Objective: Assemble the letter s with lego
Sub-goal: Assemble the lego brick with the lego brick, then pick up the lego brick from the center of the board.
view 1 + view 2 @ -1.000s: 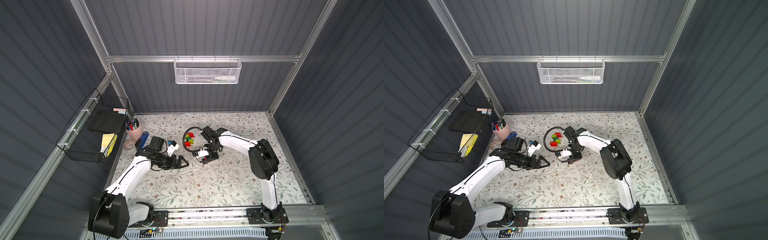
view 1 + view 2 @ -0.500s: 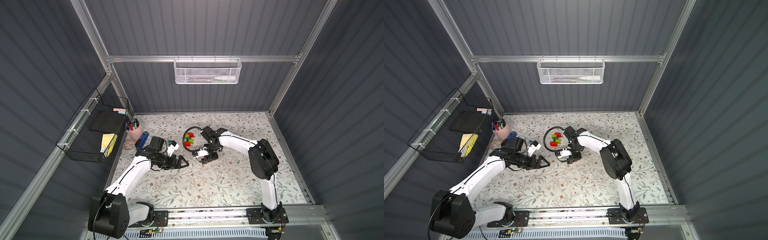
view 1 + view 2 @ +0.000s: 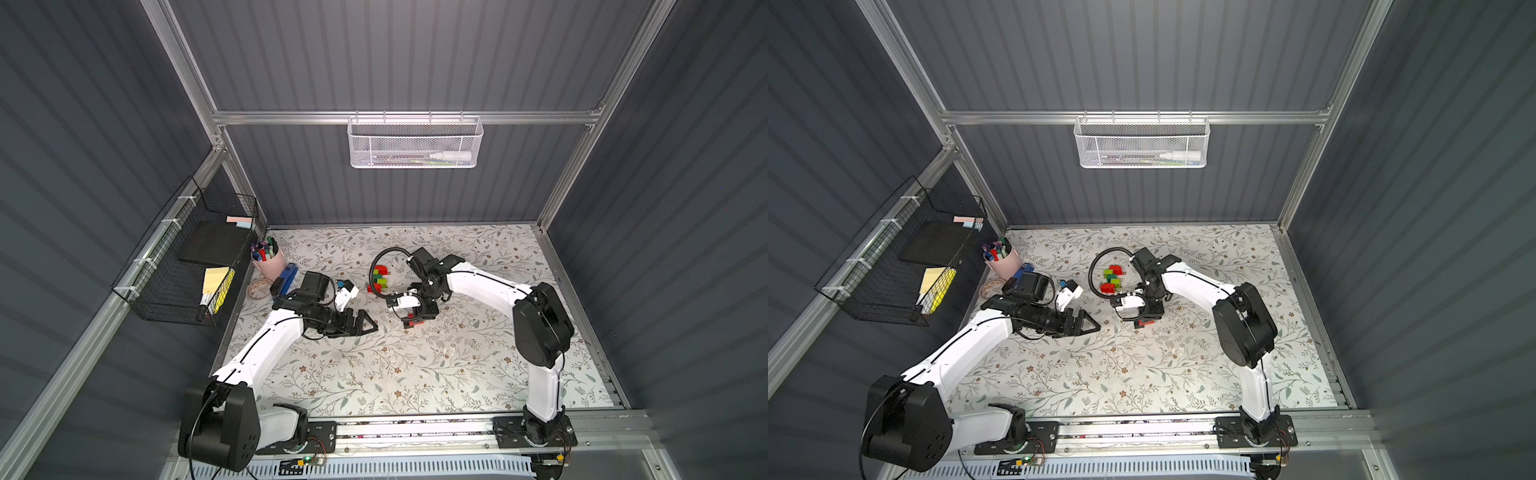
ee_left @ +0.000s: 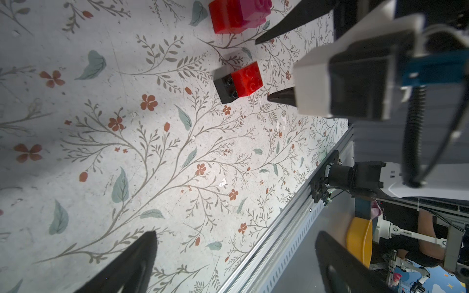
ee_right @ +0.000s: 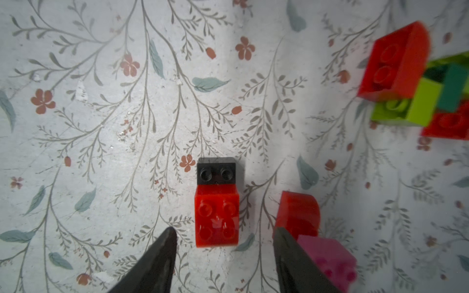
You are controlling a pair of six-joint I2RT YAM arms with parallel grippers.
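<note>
Red lego, four bricks counted in the right wrist view; one red brick [image 5: 216, 219] joined end-on to the single black brick [image 5: 216, 173], the pair lying flat on the floral mat [image 5: 101, 126]; a second red brick [image 5: 297, 213] touches the single pink brick [image 5: 330, 256], just beside the pair; two more red sit in the cluster [image 5: 396, 61] with one dark green brick [image 5: 454, 86] and lime green pieces, count unclear; right gripper [image 5: 223, 232] jaws partly apart, one finger each side of the pair, gaps both sides, nothing held; left gripper [image 4: 236, 234] jaws spread wide, empty, over bare mat near the pair.
</note>
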